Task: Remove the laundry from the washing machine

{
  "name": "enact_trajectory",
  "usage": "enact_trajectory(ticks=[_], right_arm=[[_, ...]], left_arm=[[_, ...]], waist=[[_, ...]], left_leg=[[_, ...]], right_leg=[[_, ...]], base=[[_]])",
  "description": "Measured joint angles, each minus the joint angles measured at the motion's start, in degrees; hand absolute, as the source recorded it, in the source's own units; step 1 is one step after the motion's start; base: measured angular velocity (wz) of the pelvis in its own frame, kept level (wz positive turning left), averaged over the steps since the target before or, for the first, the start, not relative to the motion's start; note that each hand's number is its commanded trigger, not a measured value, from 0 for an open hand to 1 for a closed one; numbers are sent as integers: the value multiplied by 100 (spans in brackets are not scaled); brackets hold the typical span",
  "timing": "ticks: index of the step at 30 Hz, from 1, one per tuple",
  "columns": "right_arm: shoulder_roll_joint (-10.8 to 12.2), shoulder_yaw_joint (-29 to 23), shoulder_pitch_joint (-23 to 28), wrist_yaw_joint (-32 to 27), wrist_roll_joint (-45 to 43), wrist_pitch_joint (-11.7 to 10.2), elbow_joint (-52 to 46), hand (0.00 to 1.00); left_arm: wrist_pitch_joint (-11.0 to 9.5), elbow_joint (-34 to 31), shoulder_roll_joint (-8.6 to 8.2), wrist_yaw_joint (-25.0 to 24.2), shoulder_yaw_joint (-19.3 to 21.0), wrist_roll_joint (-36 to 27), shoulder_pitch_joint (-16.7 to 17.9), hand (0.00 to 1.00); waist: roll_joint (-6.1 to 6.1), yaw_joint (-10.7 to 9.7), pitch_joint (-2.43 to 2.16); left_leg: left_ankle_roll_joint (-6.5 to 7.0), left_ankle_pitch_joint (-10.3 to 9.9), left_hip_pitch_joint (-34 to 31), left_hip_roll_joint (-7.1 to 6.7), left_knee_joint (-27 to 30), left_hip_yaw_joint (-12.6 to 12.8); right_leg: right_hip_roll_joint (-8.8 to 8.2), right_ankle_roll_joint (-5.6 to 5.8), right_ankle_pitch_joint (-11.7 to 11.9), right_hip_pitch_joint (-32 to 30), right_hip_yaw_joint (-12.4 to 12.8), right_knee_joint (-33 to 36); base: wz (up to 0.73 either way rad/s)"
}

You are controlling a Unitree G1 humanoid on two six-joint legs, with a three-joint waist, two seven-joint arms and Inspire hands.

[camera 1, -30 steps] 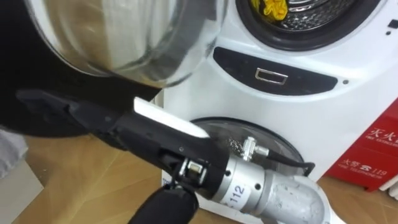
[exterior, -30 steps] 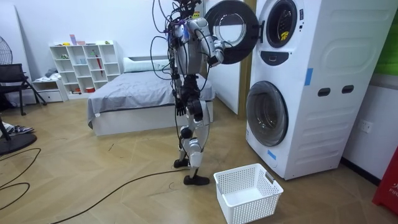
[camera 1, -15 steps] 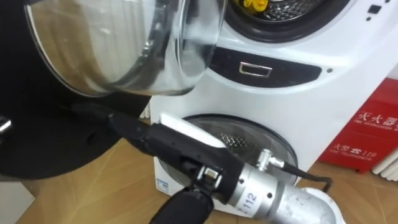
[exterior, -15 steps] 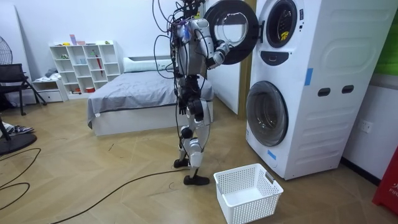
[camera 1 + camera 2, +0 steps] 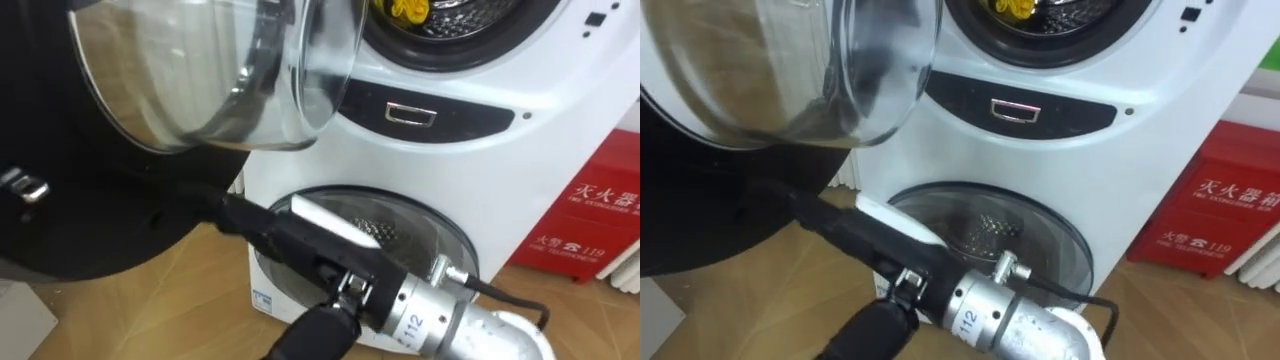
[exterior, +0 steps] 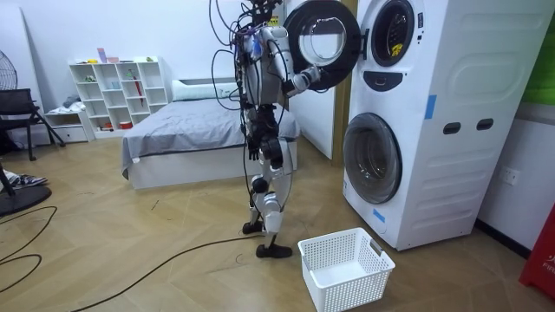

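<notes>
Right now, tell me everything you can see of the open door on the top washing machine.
The upper door is round, with a wide black ring around a bulging clear glass bowl that reflects the room. A small metal catch sits on the ring. The door is swung wide open and stands at the room view's left of the drum opening of the top machine, about level with the robot's head and chest. The right hand reaches to its lower rim; it is open, not gripping there.

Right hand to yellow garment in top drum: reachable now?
Likely yes: door open wide, nothing across the drum mouth before the yellow garment; right hand lies low by the door and must rise.
</notes>
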Motion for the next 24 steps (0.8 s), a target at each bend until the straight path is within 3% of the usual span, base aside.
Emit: enact_trajectory(ticks=[3, 8, 14, 22, 24], right_arm=[[-92, 11, 327, 6, -9, 56, 426, 0], [-219, -66, 416, 15, -249, 118, 1186, 0], [-215, -334, 515, -13, -894, 118, 1807, 0], [-232, -744, 831, -459, -1165, 109, 2289, 0], [-221, -1074, 859, -655, -1242, 118, 2397, 0]], left_arm=[[31, 5, 18, 18, 1, -15, -1, 0], [34, 4, 25, 18, 102, 6, 2, 0], [2, -76, 40, 19, 132, -3, 16, 0], [3, -108, 28, 20, 339, -111, 15, 0], [2, -130, -7, 20, 345, -112, 62, 0]], waist=[[-8, 14, -26], [4, -147, -20], [5, -214, -18], [51, -331, 13], [65, -462, 24]], left_leg=[[0, 0, 53, 2, 26, 72], [1, 0, 68, 6, 32, 77], [1, 0, 65, -1, 35, 75], [1, 0, 73, -7, 40, 60], [2, -1, 66, -10, 40, 57]], right_leg=[[-2, 5, 4, 40, 12, -2], [-8, 5, 4, 88, -1, -20], [-10, 6, 3, 78, 27, -21], [-13, 8, 2, 110, 7, -27], [-17, 9, 2, 109, 4, -23]], base=[[-4], [0], [0], [1], [0]])
